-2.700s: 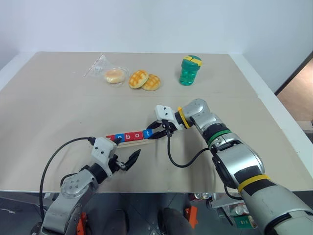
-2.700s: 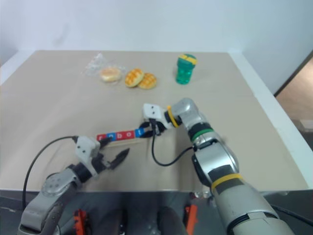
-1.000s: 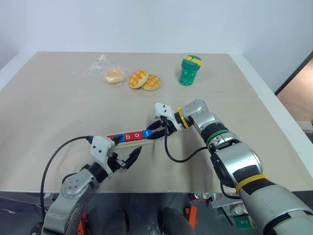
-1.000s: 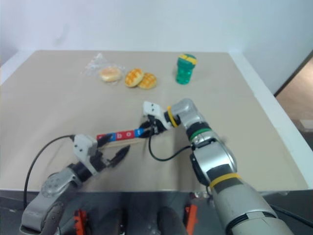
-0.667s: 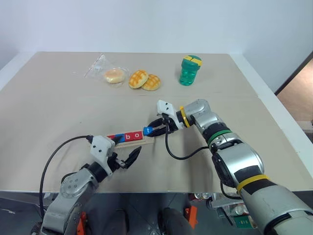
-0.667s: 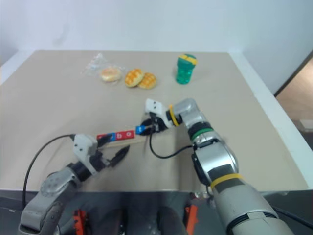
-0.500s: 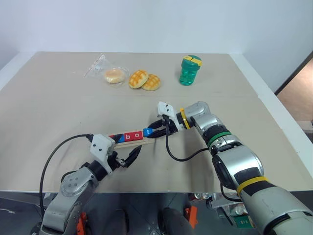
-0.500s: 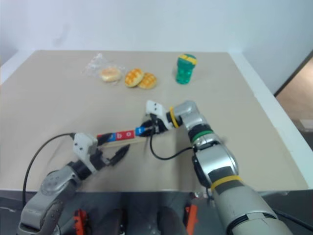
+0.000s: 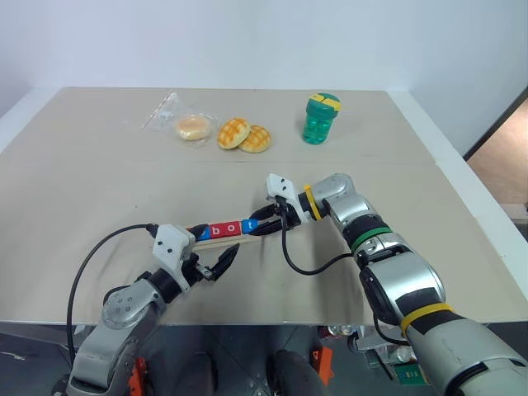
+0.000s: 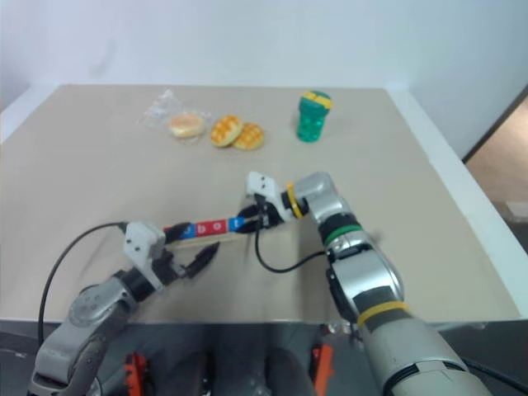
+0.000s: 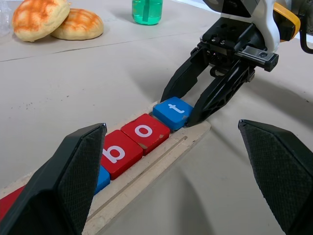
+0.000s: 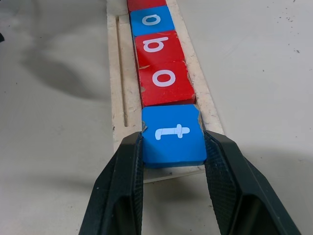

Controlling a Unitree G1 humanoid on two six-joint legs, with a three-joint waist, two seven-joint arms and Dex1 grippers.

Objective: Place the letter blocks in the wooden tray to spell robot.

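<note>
- Head views: the letter blocks are lined up in the wooden tray on the table.
- Left wrist view: the left gripper is spread, empty, beside the tray.
- Right wrist view: the blue "t" block is pinched by the right gripper at the tray's end.

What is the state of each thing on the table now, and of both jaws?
t block: on the tray's end, gripped at both sides.
Other letter blocks: lying in a row on the tray.
Wooden tray: flat on the table.
Right gripper: jaws shut on the t block.
Left gripper: jaws open, empty.
Green bottle: upright, capped.
</note>
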